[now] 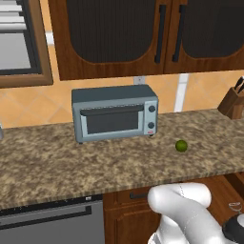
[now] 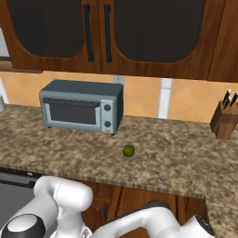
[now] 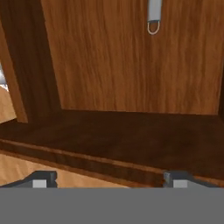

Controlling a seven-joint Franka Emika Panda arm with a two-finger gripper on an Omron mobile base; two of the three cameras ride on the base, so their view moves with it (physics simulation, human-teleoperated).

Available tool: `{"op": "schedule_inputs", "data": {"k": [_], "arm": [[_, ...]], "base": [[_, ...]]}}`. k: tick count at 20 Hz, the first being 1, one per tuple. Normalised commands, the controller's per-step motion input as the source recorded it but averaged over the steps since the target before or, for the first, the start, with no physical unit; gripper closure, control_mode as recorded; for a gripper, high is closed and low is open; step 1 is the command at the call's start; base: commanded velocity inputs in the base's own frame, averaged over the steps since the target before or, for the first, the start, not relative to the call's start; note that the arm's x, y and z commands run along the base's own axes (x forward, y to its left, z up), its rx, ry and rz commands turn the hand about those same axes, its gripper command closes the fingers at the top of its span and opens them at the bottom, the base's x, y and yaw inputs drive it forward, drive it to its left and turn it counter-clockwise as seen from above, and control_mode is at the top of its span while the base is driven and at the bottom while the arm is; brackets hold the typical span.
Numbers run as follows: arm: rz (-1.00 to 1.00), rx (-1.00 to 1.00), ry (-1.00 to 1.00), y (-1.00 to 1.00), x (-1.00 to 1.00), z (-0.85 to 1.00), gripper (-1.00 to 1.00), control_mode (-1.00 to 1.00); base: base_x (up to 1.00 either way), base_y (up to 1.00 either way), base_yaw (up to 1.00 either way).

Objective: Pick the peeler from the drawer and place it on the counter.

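In the hand view I look into a brown wooden drawer point(image 3: 131, 78). The peeler point(image 3: 153, 19), a small grey tool with a wire loop at its end, lies at the far end of the drawer floor, near the top of that view. My gripper point(image 3: 111, 180) is open, its two dark fingertips point(image 3: 43, 179) spread wide at the bottom with nothing between them, well short of the peeler. The drawer's dark front wall point(image 3: 109, 148) crosses just ahead of the tips. The speckled granite counter point(image 1: 95, 167) point(image 2: 176, 167) runs across both base views, above my arm.
A grey toaster oven point(image 1: 114, 113) point(image 2: 82, 106) stands at the back of the counter. A green lime point(image 1: 181, 145) point(image 2: 128, 150) lies to its right. A knife block point(image 1: 232, 102) point(image 2: 224, 120) is at the far right. Dark upper cabinets point(image 2: 139, 32) hang overhead.
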Motion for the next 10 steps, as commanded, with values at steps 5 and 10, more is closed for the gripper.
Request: {"op": "schedule_inputs", "data": {"k": [5,10], "arm": [[-0.04,-0.05,-0.08,0.74,0.76,0.0,-1.0,-1.0],[0.01,-0.05,-0.15,0.21,0.43,-0.09,-1.0,-1.0]], "base": [[0.0,0.0,0.0],[0.0,0.0,0.0]]}}
